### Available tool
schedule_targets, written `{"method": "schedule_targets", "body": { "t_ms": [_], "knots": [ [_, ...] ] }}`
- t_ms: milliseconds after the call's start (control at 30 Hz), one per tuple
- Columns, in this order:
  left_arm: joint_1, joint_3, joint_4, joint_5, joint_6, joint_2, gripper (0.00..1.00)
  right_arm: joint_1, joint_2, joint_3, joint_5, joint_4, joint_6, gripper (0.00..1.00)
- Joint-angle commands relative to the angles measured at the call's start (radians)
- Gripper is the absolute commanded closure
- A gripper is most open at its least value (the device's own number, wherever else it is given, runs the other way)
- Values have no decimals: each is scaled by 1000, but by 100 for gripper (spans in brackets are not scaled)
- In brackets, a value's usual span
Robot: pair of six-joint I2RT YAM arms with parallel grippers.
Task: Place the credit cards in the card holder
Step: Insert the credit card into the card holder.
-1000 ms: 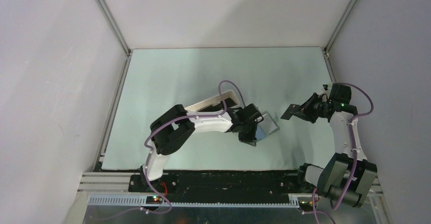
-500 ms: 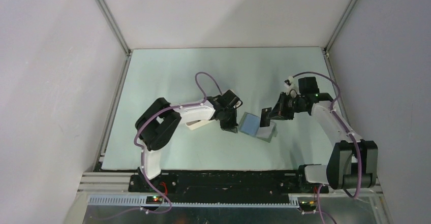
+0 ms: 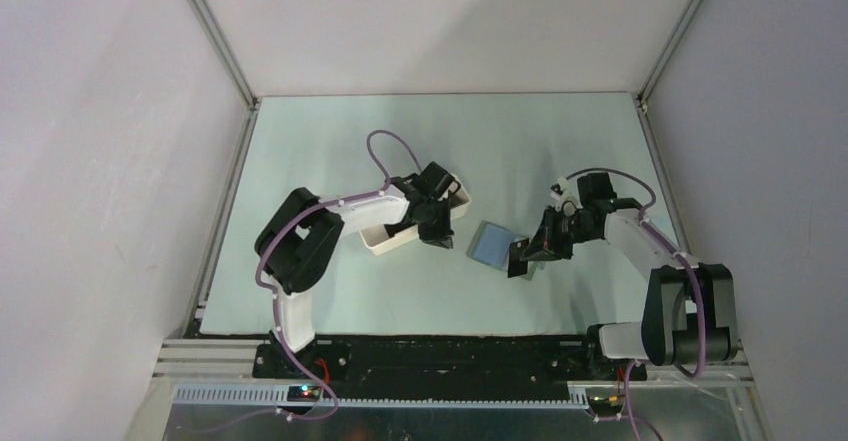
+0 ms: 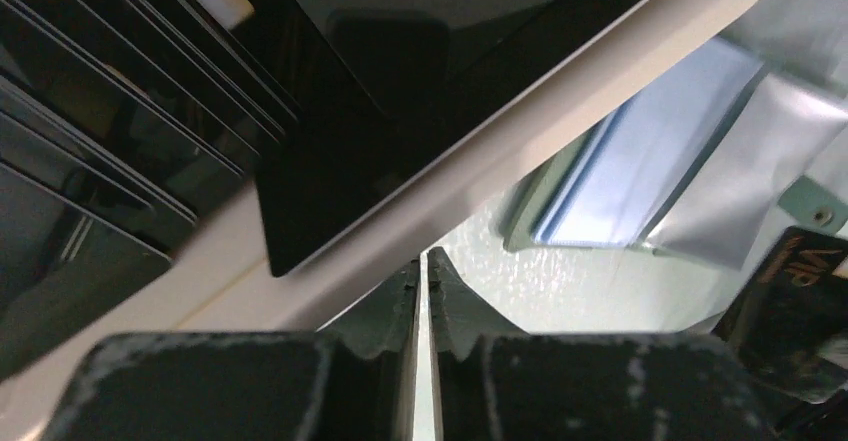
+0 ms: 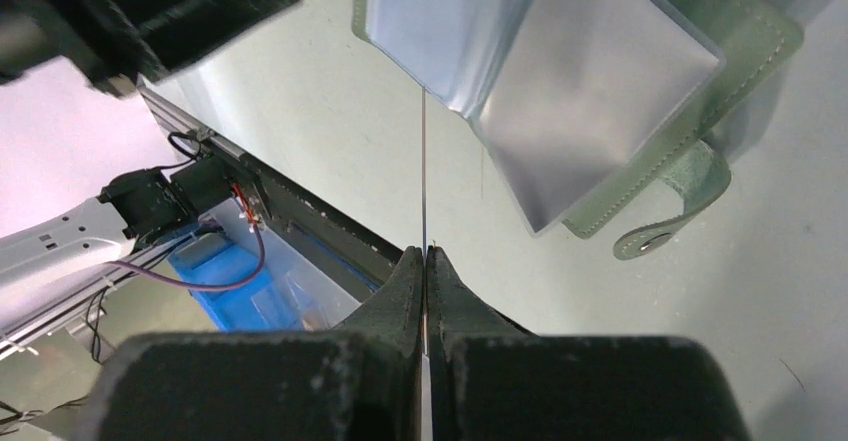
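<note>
Right end effector [image 5: 425, 253] clamped on edge-on credit card [image 3: 519, 259], seemingly beside card holder [image 5: 600, 81] edge

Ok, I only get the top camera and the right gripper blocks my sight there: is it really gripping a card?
Observer: Yes, the right wrist view shows the right gripper shut on a card, seen edge-on.
Operator: Is it inside the card holder?
Observer: The card's tip meets the clear sleeve at its edge; whether it is inside, I cannot tell.
Operator: And the left gripper?
Observer: Its jaws are barely apart, empty, by the white tray rim.
</note>
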Motion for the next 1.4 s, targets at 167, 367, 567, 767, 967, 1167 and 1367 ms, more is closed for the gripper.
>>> {"method": "schedule_targets", "body": {
  "t_ms": [167,367,567,767,967,1167,1367],
  "knots": [
    [42,125,-7,-1,74,66,89,-26,96,-13,-41,113,16,100],
    [42,168,-7,16,88,124,89,-52,184,29,-42,132,1,100],
    [36,167,-6,35,94,142,90,-54,263,67,-73,150,-6,100],
    [7,179,-7,61,92,163,90,-36,315,97,-89,155,-29,100],
    [-15,191,-7,63,75,189,91,-47,399,122,-87,130,-55,100],
    [-18,185,-8,64,74,191,91,-46,424,136,-74,103,-63,100],
    [-18,183,-10,61,72,195,91,-41,395,145,-35,37,-70,100]
  ]
}}
